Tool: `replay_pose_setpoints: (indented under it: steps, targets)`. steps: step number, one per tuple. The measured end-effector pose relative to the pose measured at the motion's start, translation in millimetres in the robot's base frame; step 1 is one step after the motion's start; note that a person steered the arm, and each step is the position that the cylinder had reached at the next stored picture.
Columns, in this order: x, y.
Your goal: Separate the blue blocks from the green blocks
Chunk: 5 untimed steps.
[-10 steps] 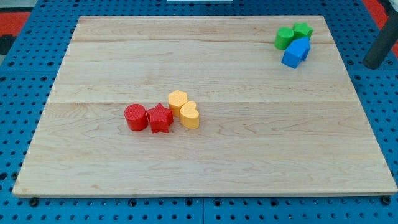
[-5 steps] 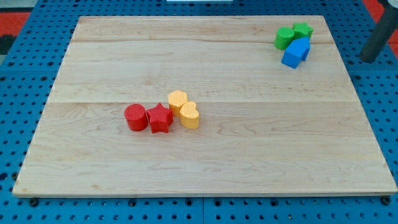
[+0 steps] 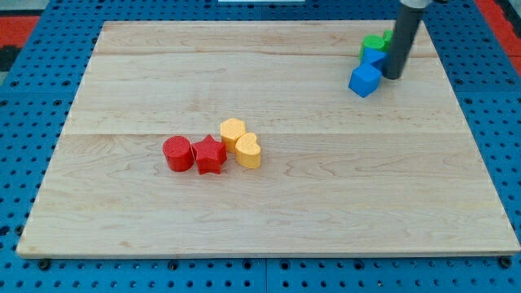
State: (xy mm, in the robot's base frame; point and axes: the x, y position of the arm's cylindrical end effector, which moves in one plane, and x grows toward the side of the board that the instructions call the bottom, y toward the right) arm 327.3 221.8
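Observation:
My tip is on the board near the view's top right, just right of the blue blocks. A blue cube lies left of the tip and a little below it. A second blue block, its shape unclear, sits just above the cube and touches the rod's left side. A green block sits right above that blue block and seems to touch it. A sliver of a second green block shows beside the rod; the rod hides the rest.
A red cylinder, a red star, a yellow hexagon and a yellow heart are clustered left of the board's centre. The wooden board lies on a blue pegboard.
The rod has swept in from the view's right edge onto the board. The blue blocks have shifted left and down, and the rod now covers most of one green block.

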Motion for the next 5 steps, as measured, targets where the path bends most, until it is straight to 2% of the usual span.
replay_pose_setpoints:
  steps: [1, 2, 3, 4, 5]
  targets:
    - [-40.5, -1.2]
    - [-43.8, -83.5]
    - [-14.4, -160.9]
    - [2.8, -181.0]
    - [-48.9, -188.9]
